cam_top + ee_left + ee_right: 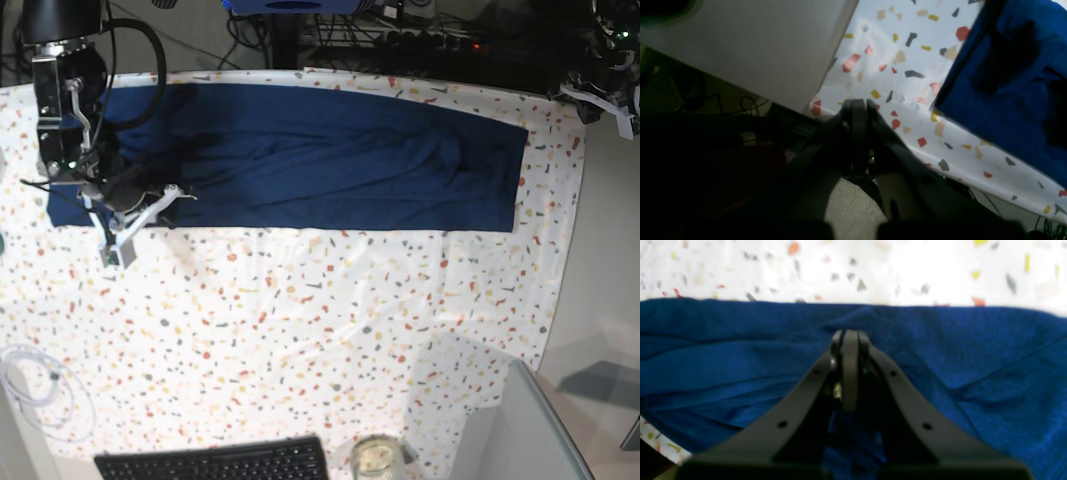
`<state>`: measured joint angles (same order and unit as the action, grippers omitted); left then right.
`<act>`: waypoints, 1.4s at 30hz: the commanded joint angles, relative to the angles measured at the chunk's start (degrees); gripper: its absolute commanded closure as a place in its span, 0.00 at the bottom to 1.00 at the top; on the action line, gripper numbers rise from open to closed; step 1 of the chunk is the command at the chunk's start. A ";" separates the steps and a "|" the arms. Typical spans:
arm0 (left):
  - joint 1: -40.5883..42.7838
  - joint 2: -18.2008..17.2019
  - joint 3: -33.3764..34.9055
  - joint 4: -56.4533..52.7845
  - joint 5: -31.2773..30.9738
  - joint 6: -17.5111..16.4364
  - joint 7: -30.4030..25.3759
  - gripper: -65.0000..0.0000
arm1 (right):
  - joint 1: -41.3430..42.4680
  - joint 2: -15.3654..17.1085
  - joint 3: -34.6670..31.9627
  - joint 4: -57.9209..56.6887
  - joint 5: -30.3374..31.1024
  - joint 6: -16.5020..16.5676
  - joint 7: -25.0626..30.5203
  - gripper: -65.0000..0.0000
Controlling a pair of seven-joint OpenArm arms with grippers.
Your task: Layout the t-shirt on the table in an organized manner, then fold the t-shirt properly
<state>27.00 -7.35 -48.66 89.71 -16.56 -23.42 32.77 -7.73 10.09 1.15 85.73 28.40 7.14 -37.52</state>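
Right claw (850, 336) closed, left claw (858, 105) closed (raised)

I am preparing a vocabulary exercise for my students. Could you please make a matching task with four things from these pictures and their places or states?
Things:
1. dark navy blue knit t-shirt
2. black keyboard
3. right gripper
4. left gripper

Places or states:
a. bottom edge of the base view
b. shut, beyond the speckled cloth's edge
c. spread in a long band across the far side
d. shut, over blue fabric

Pairs: 1-c, 2-a, 3-d, 4-b
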 commanded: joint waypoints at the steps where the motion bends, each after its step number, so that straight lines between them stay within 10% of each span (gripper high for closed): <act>1: 0.38 -0.95 -0.52 0.71 -0.37 0.08 -0.99 1.00 | 0.47 0.42 0.39 1.69 0.65 0.56 1.08 0.99; 30: 1.00 -0.34 0.01 6.51 -1.07 -0.01 -0.82 1.00 | 0.56 0.68 0.57 -1.03 0.65 0.56 1.17 0.99; 36: 1.00 0.54 -0.61 13.89 -13.38 -6.87 7.62 1.00 | -2.08 0.59 3.38 5.91 0.65 0.56 1.25 0.99; 42: -6.39 -1.04 -0.17 5.28 -18.30 -13.28 10.79 0.13 | -3.13 0.68 4.08 5.91 0.56 0.56 1.17 0.99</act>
<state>20.12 -7.90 -48.69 93.95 -33.74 -36.42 44.36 -11.14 10.24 4.89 90.65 28.51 7.49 -37.06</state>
